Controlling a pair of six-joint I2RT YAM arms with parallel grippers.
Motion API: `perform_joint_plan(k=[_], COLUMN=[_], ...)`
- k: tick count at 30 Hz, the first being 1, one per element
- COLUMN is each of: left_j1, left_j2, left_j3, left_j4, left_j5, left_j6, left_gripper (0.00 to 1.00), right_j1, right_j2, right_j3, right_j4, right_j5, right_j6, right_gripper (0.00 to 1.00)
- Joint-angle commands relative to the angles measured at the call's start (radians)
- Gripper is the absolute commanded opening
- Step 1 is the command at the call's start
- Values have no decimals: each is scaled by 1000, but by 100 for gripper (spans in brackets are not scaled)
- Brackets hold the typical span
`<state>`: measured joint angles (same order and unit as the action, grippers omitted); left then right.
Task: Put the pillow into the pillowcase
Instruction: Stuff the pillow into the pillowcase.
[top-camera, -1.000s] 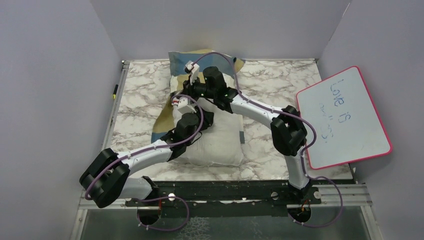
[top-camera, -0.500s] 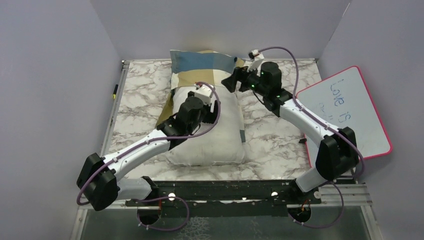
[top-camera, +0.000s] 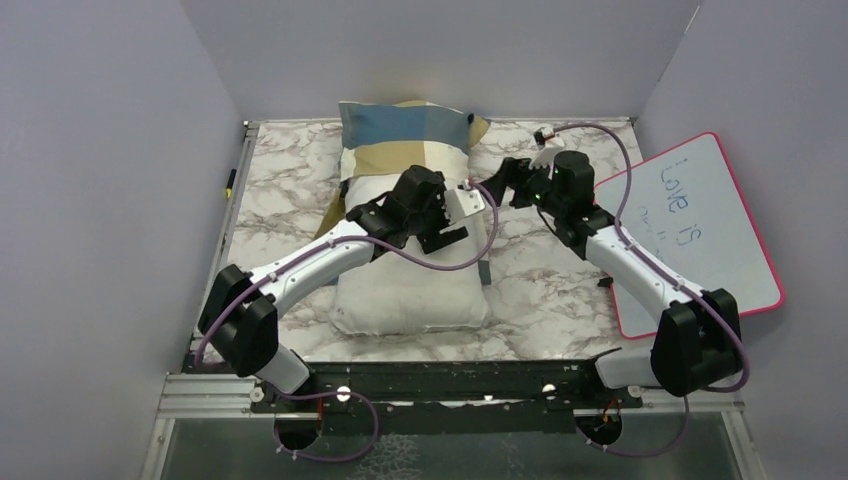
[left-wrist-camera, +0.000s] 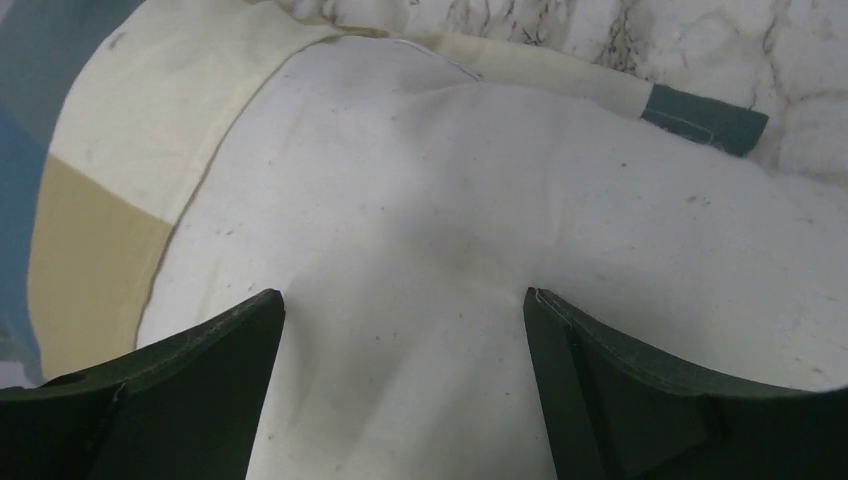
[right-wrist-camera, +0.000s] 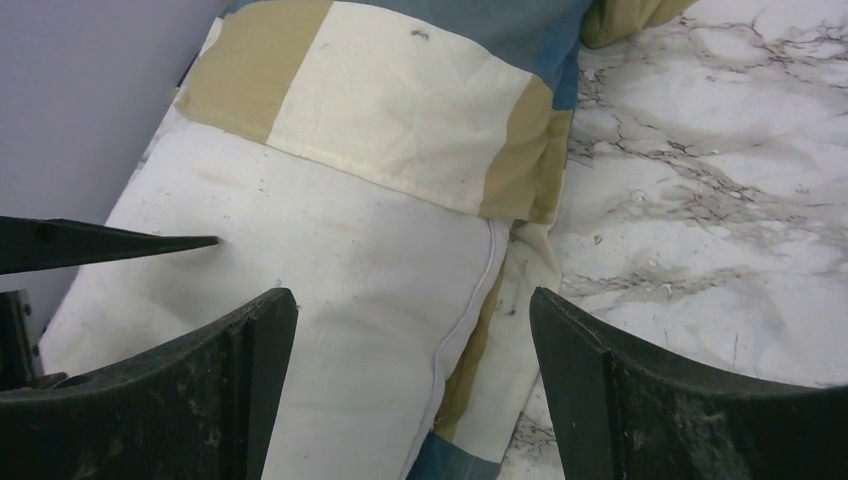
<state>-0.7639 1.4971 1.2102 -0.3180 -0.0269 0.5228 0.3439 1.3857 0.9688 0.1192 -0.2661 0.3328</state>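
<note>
Left claw (left-wrist-camera: 402, 300), right claw (right-wrist-camera: 412, 295) opened; pillow (top-camera: 420, 285) far end hidden inside pillowcase (top-camera: 405, 130).

Pillow (top-camera: 420, 290) partly inside pillowcase (top-camera: 402, 135)

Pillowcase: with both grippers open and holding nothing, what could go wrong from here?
The pillowcase covers only the far end of the pillow; unheld, its hem could slip off.
The left gripper hangs over bare pillow, so closing there would likely pinch pillow, not case.
By the right gripper, case fabric lies tucked under the pillow's edge and may bunch when pulled.
</note>
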Motion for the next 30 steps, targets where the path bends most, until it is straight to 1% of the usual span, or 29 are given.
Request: perform_joint_plan(k=[1,3,4,5,7,8,10,14,18,21,25,27,28,29,30], left_j1=[15,14,16,16,34,51,84,113,158,209,269,276,276,276,277], left_j2=[81,128,153,178,217,229,233,201,185,192,185,183,180,172,160], left_j3=[16,-5,-15,-17,10,39,115,269,389,463,487,487,477,457,430], left_j4=[-145,-144,-144,-143,-131,-130,-131,-90,-40,-29,17,22,22,24,31], left_j5=[176,153,140,115,55,47,52,41,56,53,127,157,199,236,274], left_j6=[190,178,174,160,102,70,-2,-137,-259,-343,-407,-391,-366,-333,-305], left_gripper=[93,89,81,66,19,2,0,0,0,0,0,0,0,3,12], right_j1=[-16,-20,-21,-22,-22,-22,-21,-22,-22,-21,-21,-22,-22,-22,-21], right_j2=[-76,-98,-109,-123,-152,-172,-214,-305,-405,-462,-488,-478,-470,-463,-459], right_j3=[-72,-105,-119,-134,-167,-187,-252,-346,-432,-487,-500,-494,-483,-472,-464], right_j4=[23,34,39,45,54,59,73,43,11,14,-7,8,6,-5,-11], right_j5=[18,24,26,24,24,21,34,170,260,329,394,400,398,397,393], right_j6=[16,39,54,73,121,152,220,375,543,622,642,616,602,594,581], right_gripper=[90,90,90,90,89,88,87,87,86,84,84,84,84,84,84])
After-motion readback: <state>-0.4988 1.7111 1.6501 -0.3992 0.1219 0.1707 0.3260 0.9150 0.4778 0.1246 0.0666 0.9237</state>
